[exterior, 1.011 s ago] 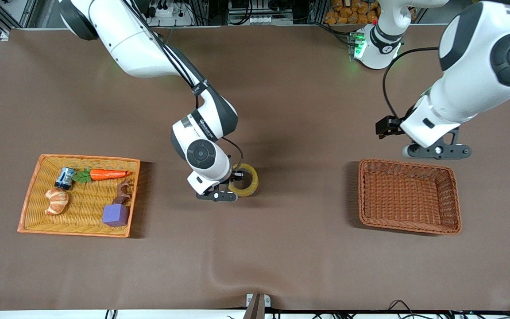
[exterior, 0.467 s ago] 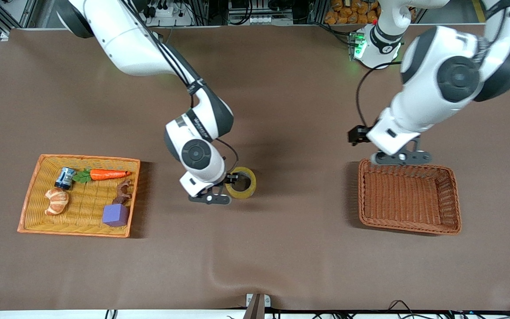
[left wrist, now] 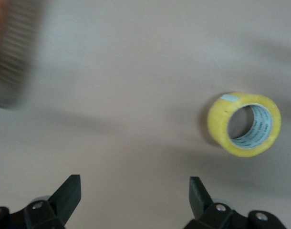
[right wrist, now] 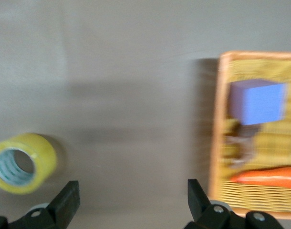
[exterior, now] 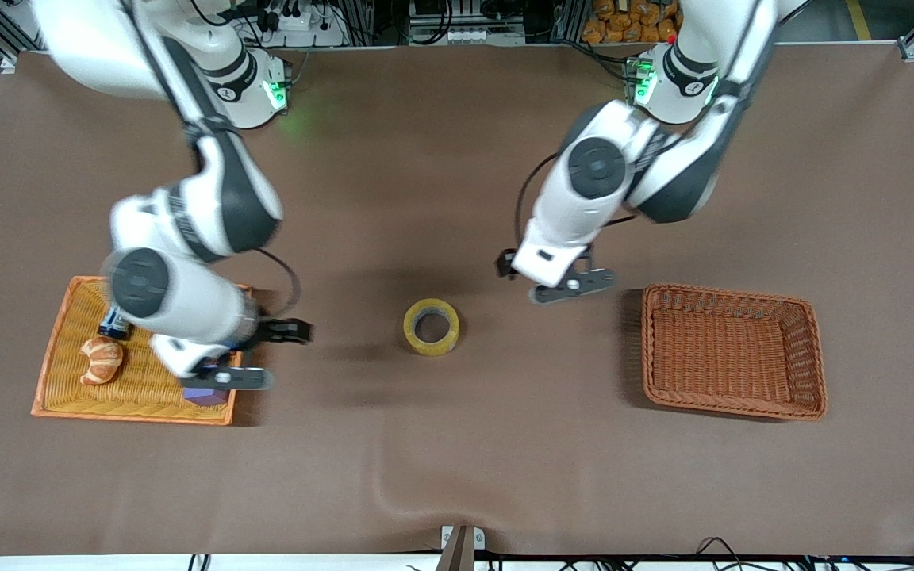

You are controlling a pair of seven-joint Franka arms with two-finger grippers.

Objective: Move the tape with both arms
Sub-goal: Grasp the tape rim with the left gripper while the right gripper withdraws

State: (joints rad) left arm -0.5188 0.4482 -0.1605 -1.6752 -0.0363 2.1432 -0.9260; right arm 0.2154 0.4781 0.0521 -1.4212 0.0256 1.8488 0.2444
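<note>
Both grippers of mine are spread wide and hold nothing. My left gripper (exterior: 572,287) hangs over bare table just beside the tape (exterior: 431,326), toward the left arm's end; my right gripper (exterior: 228,373) is over the edge of the flat orange tray (exterior: 52,373), toward the right arm's end from the tape.

That roll lies alone on the brown table (exterior: 457,460), about midway between the tray and the deep wicker basket (exterior: 814,396). I judge it sits there as a hand-over spot, where either arm can reach it, and that the left gripper is placed to take it and carry it to the basket.

It looks like a yellow, slightly see-through ring with a pale printed core, resting flat; its hole shows in both wrist views (left wrist: 244,124) (right wrist: 24,162). The rim seems thin enough for open fingers to straddle.
</note>
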